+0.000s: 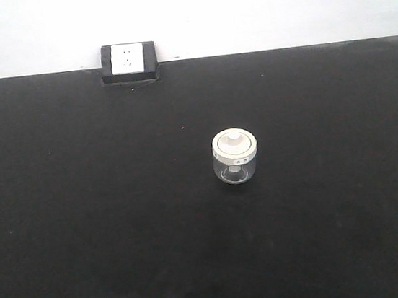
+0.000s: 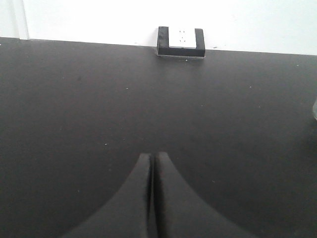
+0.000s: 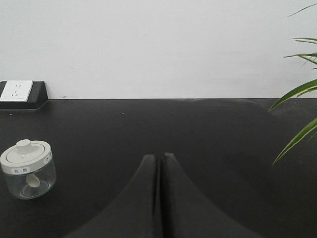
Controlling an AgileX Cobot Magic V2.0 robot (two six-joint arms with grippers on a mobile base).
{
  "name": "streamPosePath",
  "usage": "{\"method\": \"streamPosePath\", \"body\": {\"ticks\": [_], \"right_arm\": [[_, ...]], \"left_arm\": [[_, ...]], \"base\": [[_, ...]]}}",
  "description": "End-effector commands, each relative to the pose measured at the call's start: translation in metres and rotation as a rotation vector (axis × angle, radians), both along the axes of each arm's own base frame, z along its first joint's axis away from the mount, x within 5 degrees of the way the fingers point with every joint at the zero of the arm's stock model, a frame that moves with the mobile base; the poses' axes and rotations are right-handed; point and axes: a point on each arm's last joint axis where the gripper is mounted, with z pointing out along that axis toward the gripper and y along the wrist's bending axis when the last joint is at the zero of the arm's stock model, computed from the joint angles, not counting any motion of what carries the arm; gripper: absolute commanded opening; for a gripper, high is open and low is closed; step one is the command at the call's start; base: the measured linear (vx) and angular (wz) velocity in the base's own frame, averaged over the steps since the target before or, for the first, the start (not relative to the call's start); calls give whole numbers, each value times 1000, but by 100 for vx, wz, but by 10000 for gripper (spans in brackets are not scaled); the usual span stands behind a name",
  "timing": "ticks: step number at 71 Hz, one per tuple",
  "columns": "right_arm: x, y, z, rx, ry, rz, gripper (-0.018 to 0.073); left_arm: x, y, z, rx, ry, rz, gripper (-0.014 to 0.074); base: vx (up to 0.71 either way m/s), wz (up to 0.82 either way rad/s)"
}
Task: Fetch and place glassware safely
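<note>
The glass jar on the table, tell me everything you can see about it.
The glass jar is small, squat and clear, closed by a round off-white lid with a centre knob; a small label sits on the lid's rim. Something pale hangs inside beneath the lid. It stands upright on the black table, alone, with neither gripper touching it.

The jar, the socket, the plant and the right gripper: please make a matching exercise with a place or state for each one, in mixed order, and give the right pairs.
Things:
1. jar
2. socket
3. plant
4. right gripper

Places or states:
A. at the back edge of the table, against the wall
B. shut, holding nothing
C. green leaves at the right edge of the right wrist view
D. upright on the table, lid on

Pairs: 1-D, 2-A, 3-C, 4-B
</note>
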Motion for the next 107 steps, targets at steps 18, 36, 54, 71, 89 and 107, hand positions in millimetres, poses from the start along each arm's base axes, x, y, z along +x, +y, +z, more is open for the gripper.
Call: {"method": "streamPosePath", "body": {"ticks": [18, 36, 54, 71, 89, 107], "right_arm": [[0, 1, 14, -10, -84, 14, -3], [0, 1, 14, -10, -84, 14, -3], [0, 1, 14, -10, -84, 14, -3], [0, 1, 14, -10, -84, 14, -3], [0, 1, 15, -47, -92, 11, -3], [3, 4, 2, -37, -80, 40, -3]], "left_arm": [[1, 0, -3, -21, -49, 3, -7], [1, 0, -3, -21, -49, 3, -7], [1, 0, -3, -21, -49, 3, -7], [1, 0, -3, -21, -49, 3, -7], [1, 0, -3, -21, -49, 3, -7], [1, 0, -3, -21, -49, 3, -7]], "base": [[0, 0], [0, 0], [0, 0], [0, 0], [0, 0], [0, 0]]}}
